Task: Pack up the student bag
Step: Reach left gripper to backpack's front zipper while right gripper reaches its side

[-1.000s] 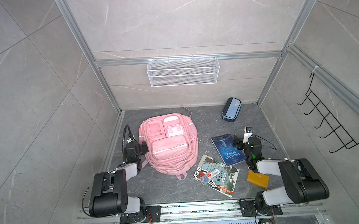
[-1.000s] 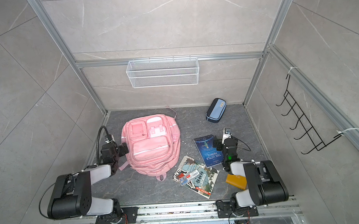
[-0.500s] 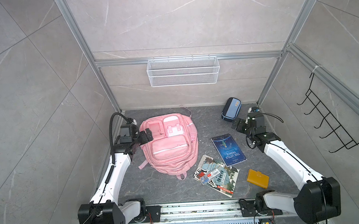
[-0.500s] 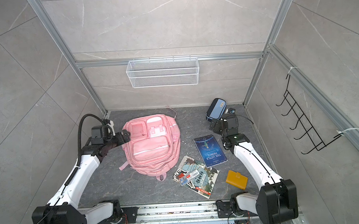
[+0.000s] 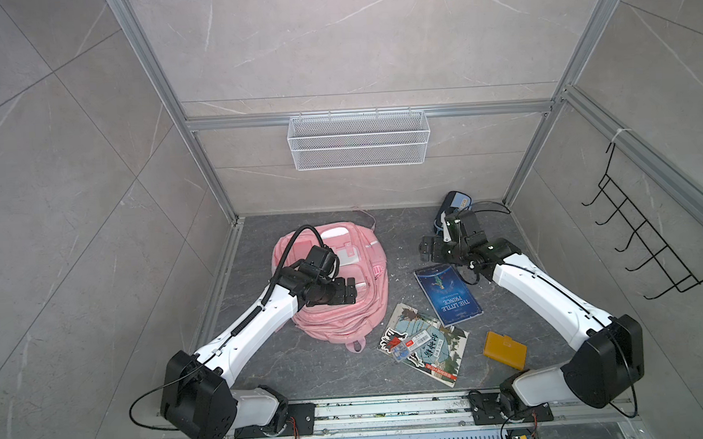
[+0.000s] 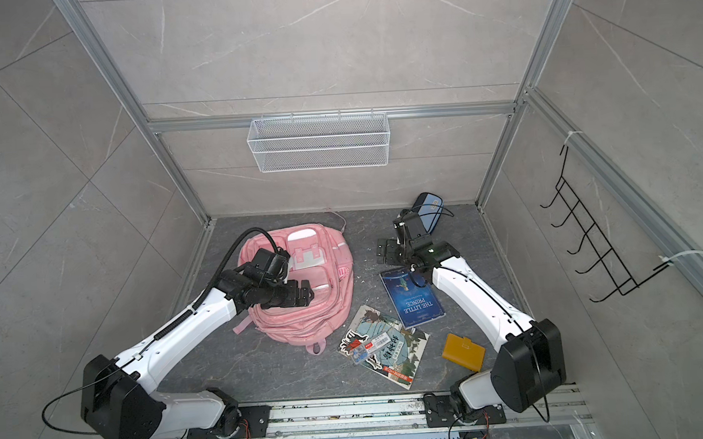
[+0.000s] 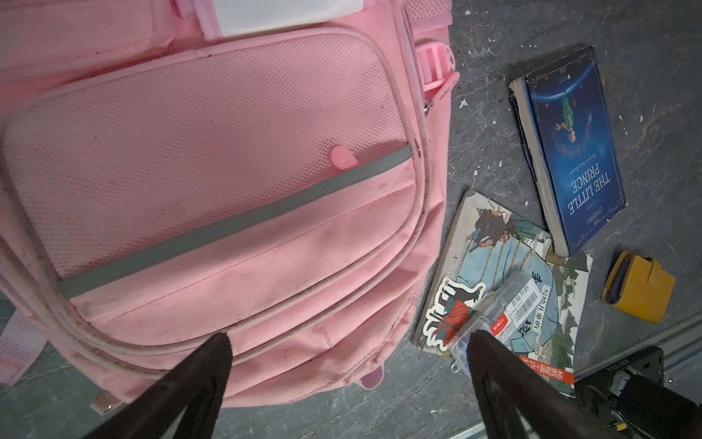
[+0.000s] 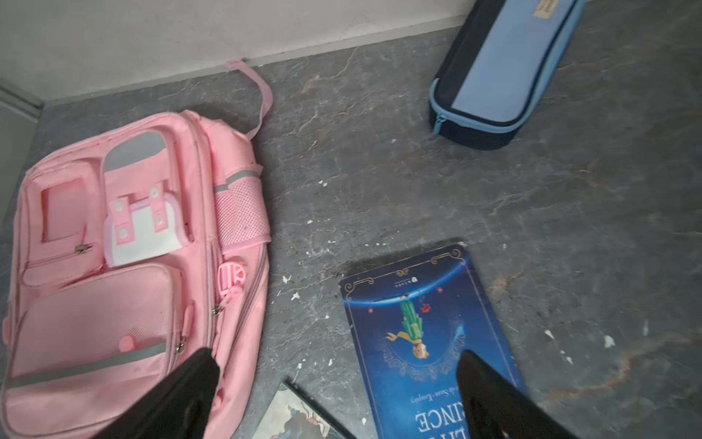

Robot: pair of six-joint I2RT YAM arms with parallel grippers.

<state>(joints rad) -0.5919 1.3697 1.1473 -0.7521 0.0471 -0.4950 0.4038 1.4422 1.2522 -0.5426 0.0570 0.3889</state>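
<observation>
The student bag (image 5: 347, 320) (image 6: 305, 324) is a pink backpack lying flat on the dark floor at centre left, front pockets up and zips closed. My left gripper (image 5: 347, 291) (image 6: 304, 294) hovers open over its front pocket; in the left wrist view the gripper (image 7: 348, 337) has nothing between its black fingers above the bag (image 7: 209, 171). My right gripper (image 5: 425, 249) (image 6: 384, 249) hangs open in the air beyond the far end of a blue book (image 5: 448, 294), to the right of the bag (image 8: 114, 304). Its jaws (image 8: 336, 355) are empty.
A comic book (image 5: 426, 344) with a clear plastic box (image 5: 408, 345) on it lies in front of the blue book (image 8: 418, 323). A yellow wallet (image 5: 505, 351) lies front right, a blue pencil case (image 5: 456, 202) (image 8: 501, 68) back right. A wire basket (image 5: 358, 139) and a hook rack (image 5: 640, 246) hang on the walls.
Both arms have unfolded from their low folded pose at the front. The left gripper has come over the bag; the right has risen and reached inward past the blue book.
</observation>
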